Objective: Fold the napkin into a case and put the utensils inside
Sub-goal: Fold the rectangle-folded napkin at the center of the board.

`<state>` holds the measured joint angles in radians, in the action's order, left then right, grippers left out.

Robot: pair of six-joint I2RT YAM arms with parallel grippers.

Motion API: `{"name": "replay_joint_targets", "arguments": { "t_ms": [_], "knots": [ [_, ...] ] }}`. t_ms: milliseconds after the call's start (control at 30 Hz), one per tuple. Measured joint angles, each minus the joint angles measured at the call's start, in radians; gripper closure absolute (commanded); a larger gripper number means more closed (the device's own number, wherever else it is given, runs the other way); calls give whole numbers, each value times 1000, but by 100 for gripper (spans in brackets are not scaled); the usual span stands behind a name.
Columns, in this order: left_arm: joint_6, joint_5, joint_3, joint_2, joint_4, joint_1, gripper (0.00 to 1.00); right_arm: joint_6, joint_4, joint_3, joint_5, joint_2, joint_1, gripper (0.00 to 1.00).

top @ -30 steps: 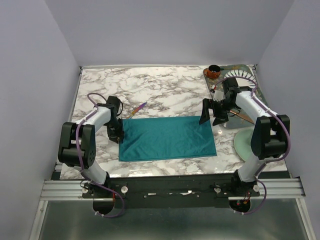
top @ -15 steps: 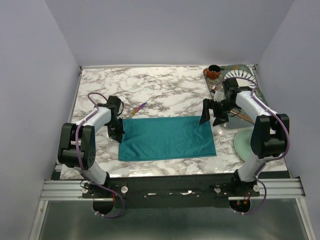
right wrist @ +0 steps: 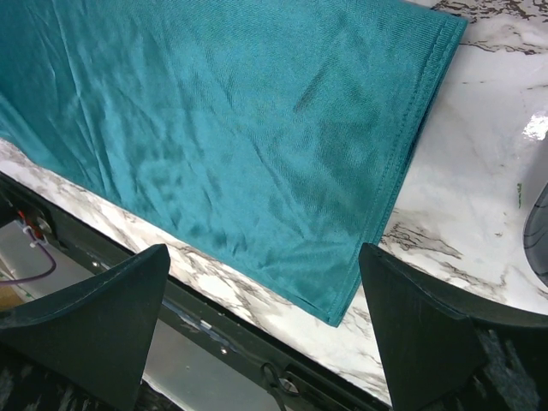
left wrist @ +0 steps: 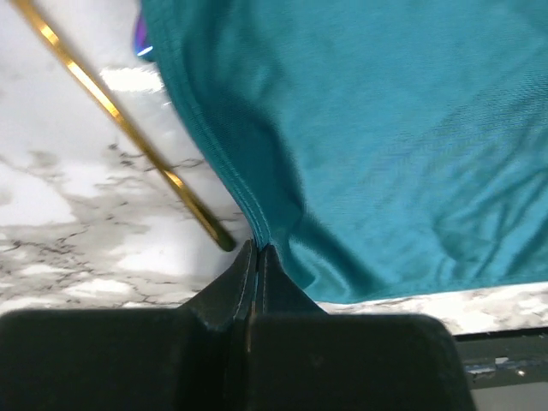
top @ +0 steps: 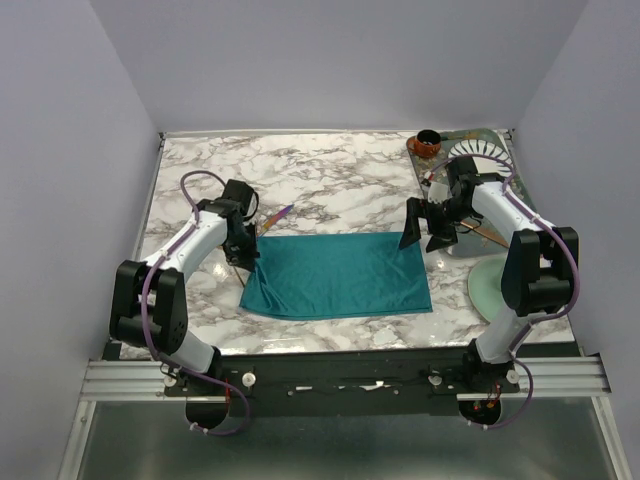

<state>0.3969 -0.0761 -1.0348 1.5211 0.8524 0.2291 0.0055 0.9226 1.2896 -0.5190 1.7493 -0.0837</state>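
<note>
The teal napkin (top: pixel 340 275) lies folded in a wide rectangle at mid table. My left gripper (top: pixel 247 258) is shut on its left edge and lifts that edge a little; the wrist view shows the jaws pinched on the teal hem (left wrist: pixel 257 224). The gold utensil (left wrist: pixel 120 128) lies on the marble beside the hem, with a purple tip (left wrist: pixel 141 38) of the other utensil at the top. In the top view the purple utensil (top: pixel 277 216) lies just behind the napkin's far left corner. My right gripper (top: pixel 424 239) is open above the napkin's right edge (right wrist: pixel 411 128), holding nothing.
A grey tray (top: pixel 497 160) at the back right holds a white ribbed dish (top: pixel 478 153), a dark brown cup (top: pixel 427 143) and copper-pink sticks (top: pixel 490 236). A pale green saucer (top: pixel 490 287) sits at the right near the front. The table's front edge (right wrist: pixel 257 321) is close to the napkin.
My left gripper has moved right and away with the napkin's left edge, pulling the near left corner inward. The right arm has barely moved.
</note>
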Motion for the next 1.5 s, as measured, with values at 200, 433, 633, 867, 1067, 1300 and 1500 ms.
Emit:
{"name": "replay_joint_targets", "arguments": {
  "t_ms": [200,433,633,867,1067,1300,1500],
  "knots": [
    [53,-41,-102,3,-2,94,100,-11,0,0,-8,0,6,0],
    [149,-91,-298,140,-60,282,100,-30,17,0,-53,14,41,0],
    [227,-136,-408,278,-107,397,100,-69,51,0,-111,18,100,0],
    [313,-193,-502,420,-187,518,100,-104,93,0,-161,18,164,1],
    [372,-234,-564,502,-247,564,100,-107,100,-19,-192,18,169,6],
    [423,-261,-582,541,-296,581,49,-73,88,-48,-214,26,169,18],
    [421,-336,-531,517,-365,553,39,-28,40,-86,-227,26,169,25]
  ]
}}
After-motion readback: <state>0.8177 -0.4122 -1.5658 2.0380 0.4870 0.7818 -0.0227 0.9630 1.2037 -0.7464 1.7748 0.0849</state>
